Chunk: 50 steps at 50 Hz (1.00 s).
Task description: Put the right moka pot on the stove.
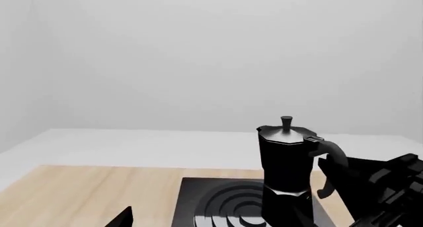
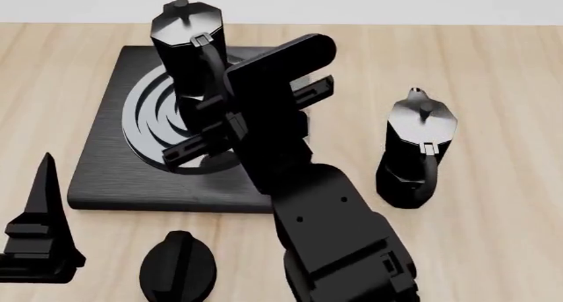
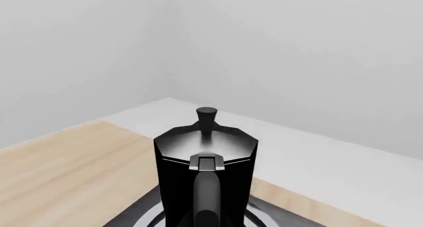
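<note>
A glossy black moka pot [image 1: 286,157] is held upright just above the stove [image 1: 218,202], over its raised concentric rings. Its curved handle is held by a black end effector [image 1: 373,187] just beside the pot. Beyond the stove, the wooden tabletop [image 1: 92,192] meets a pale floor and wall.
</note>
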{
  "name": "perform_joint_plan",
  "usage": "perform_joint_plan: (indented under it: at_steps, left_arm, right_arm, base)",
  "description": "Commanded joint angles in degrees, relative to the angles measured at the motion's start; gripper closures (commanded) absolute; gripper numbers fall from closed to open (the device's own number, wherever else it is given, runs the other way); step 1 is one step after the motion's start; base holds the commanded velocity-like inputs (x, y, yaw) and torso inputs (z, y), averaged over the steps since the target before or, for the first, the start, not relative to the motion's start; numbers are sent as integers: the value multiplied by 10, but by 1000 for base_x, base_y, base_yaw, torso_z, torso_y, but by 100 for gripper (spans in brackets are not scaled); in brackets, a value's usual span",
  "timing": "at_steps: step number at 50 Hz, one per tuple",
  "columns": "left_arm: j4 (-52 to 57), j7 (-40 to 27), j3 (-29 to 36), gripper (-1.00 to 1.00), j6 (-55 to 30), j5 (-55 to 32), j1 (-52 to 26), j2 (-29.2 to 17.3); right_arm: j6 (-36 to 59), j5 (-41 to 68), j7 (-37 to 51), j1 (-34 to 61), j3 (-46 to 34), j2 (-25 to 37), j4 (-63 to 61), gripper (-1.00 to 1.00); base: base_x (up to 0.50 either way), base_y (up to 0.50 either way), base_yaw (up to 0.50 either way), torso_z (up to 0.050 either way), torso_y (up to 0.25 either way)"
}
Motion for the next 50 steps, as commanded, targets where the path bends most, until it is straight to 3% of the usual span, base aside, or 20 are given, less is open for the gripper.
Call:
perform_joint_plan:
  at_steps: [1, 8, 13, 27, 35, 50]
  left_arm:
    - [0, 1, 0, -100, 3, -5, -1, -1]
    - [1, 1, -1, -100, 4, -8, -2, -2]
    - [0, 3, 2, -100, 7, -4, 1, -2]
    - [0, 2, 3, -100, 10, -7, 0, -3]
    - [-1, 3, 2, -100, 12, -10, -1, -4]
    - [-1, 4, 0, -100, 22, -11, 3, -4]
  right_arm:
    - [-66, -10, -19, 34, -2, -32, 85, 100]
    - [-106, 2, -29, 60, -12, -49, 150, 100]
    - [-159, 44, -13, 92, -63, -54, 224, 100]
    - [-309, 319, 34, 180, -353, -55, 390, 100]
    - [-363, 451, 45, 200, -499, -55, 425, 100]
    - [-354, 466, 71, 189, -575, -55, 447, 100]
  base:
    - [0, 0, 0, 0, 0]
    - [0, 0, 0, 0, 1]
    - [0, 0, 0, 0, 0]
    - [0, 0, 0, 0, 1]
    - [0, 0, 0, 1, 0]
    - [0, 0, 0, 0, 1]
